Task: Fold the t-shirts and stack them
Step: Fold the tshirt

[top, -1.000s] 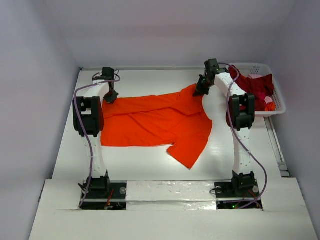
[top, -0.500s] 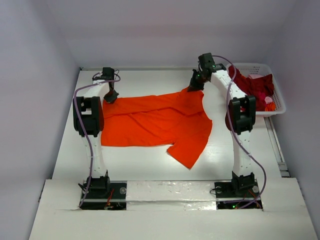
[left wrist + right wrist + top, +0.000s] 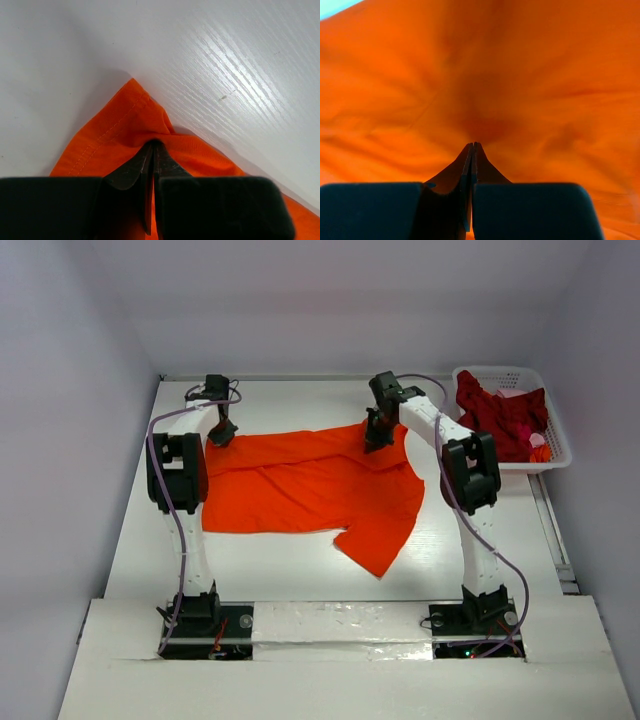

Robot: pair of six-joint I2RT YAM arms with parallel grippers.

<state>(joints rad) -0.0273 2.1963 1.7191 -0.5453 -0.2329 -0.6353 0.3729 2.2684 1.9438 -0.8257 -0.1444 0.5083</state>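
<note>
Though rumpled, orange t-shirt [image 3: 310, 485] crosswise, left-right.

Top view's bright and even, soft light, just thin shadows hugging the orange t-shirt [image 3: 310, 485]. Left wrist cam gets streaky glare on the table [image 3: 240, 65] up-right of the shirt's corner, grey shadow left of it. Right wrist cam: cloth blurry, darkest mid-shirt.

Overhead; wrist close-ups on orange t-shirt [image 3: 300, 485]
</note>
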